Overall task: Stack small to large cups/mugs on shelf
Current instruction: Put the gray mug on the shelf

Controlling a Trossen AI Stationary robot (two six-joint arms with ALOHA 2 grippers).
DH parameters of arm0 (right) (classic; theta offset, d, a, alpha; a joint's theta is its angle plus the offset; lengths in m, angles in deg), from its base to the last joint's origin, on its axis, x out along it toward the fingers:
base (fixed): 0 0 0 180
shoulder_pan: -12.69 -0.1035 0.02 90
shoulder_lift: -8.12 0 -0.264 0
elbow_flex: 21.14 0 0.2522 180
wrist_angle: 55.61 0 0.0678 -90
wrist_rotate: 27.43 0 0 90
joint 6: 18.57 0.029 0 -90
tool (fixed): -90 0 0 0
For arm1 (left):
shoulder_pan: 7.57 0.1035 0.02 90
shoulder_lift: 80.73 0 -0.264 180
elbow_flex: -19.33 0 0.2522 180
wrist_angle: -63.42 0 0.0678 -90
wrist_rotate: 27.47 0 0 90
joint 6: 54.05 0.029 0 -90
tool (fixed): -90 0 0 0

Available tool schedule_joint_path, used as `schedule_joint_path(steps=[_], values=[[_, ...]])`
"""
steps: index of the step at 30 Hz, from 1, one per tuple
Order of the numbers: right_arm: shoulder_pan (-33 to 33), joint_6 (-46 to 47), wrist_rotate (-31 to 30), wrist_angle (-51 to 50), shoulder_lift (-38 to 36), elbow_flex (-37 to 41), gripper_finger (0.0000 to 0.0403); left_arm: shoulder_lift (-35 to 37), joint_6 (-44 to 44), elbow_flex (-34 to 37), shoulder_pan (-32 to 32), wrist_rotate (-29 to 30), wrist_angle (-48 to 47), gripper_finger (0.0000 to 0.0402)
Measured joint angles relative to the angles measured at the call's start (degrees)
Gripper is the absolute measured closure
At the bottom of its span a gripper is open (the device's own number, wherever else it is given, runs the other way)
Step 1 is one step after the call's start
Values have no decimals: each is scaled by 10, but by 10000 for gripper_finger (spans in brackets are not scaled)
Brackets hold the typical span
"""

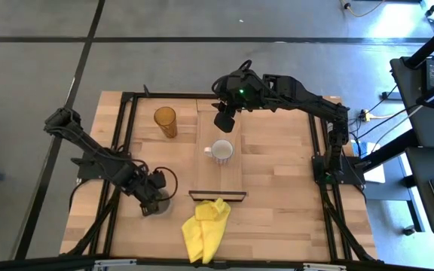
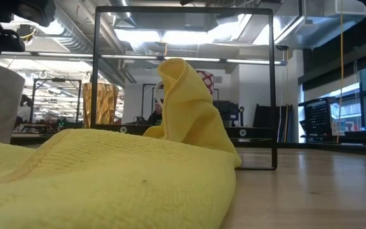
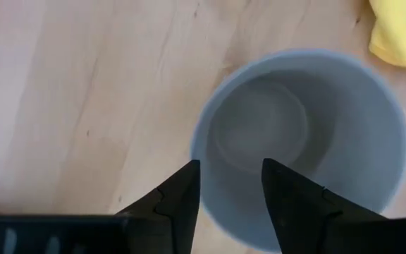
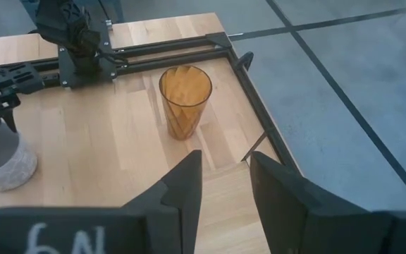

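The grey mug [image 1: 159, 205] stands on its base on the tabletop near the left front, left of the yellow cloth. My left gripper [image 3: 230, 169] points down over it, open, one finger outside the mug's wall and one inside the mouth [image 3: 259, 134]. The white mug [image 1: 221, 151] stands upright on the light-wood shelf [image 1: 218, 177]. On the table left of the shelf's far end stands the amber tumbler [image 1: 165, 121], also seen upright in the right wrist view [image 4: 185, 99]. My right gripper [image 1: 224, 120] hovers open and empty above the shelf's far end. My left gripper comes at the grey mug from above, pointing down, its fingers [image 3: 182, 194] standing either side of the wall at the rim [image 3: 204, 180]. Whether a finger touches the wall, I cannot tell. The mug sits upright on the table.
A crumpled yellow cloth [image 1: 206, 226] lies at the near edge, just past the shelf's dark lip [image 1: 217, 195], and fills the low view [image 2: 107, 172]. A black frame [image 1: 130, 120] runs along both sides of the table. Bare wood lies right of the shelf.
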Motion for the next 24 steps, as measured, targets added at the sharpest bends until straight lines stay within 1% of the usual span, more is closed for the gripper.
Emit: schedule_joint_path(steps=[4, 7, 15, 18, 21, 24], values=[[0, 0, 0, 0, 0, 0, 280, -4, 6, 2, 0, -3, 7, 259], [0, 0, 0, 0, 0, 0, 280, -3, 11, 2, 0, -3, 7, 270], [0, 0, 0, -2, 0, 0, 280, 2, 15, 1, 0, -8, 26, 317], [1, 0, 0, -3, 0, 0, 280, 19, 21, -20, 0, -10, 30, 328], [1, 0, 0, -3, 0, 0, 280, 44, 40, -49, 0, 12, 25, 330], [1, 0, 0, -3, 0, 0, 280, 62, 55, -59, 0, 29, -3, 330]])
